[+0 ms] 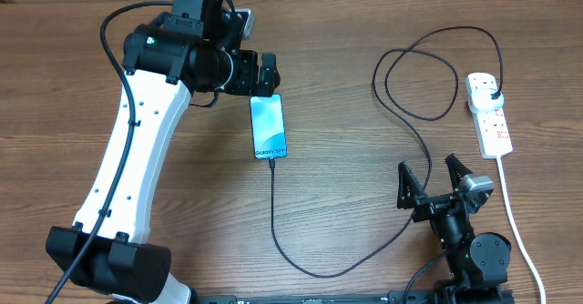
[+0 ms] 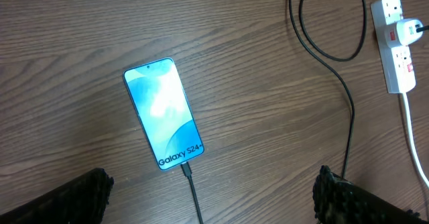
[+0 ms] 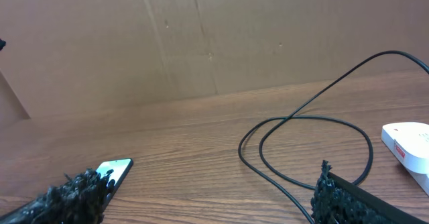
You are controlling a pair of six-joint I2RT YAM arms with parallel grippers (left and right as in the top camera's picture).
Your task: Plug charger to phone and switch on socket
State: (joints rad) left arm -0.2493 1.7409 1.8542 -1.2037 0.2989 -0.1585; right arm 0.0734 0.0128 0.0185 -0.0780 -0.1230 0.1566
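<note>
The phone (image 1: 269,126) lies flat mid-table, light blue screen up, "Galaxy S24+" at its near end; it also shows in the left wrist view (image 2: 163,113) and right wrist view (image 3: 115,170). The charger, a thin black cable (image 1: 275,213), has its tip in the phone's near end (image 2: 186,170), loops right (image 1: 419,86) and ends in a plug in the white socket strip (image 1: 488,113), also seen in the left wrist view (image 2: 398,43). My left gripper (image 1: 263,75) is open and empty above the phone's far end. My right gripper (image 1: 430,180) is open and empty at the near right.
The strip's thick white cord (image 1: 510,204) runs down the right side past my right arm. A brown cardboard wall (image 3: 201,36) stands behind the wooden table (image 1: 364,186). The cable loop (image 3: 315,150) lies beyond my right gripper, left of the strip.
</note>
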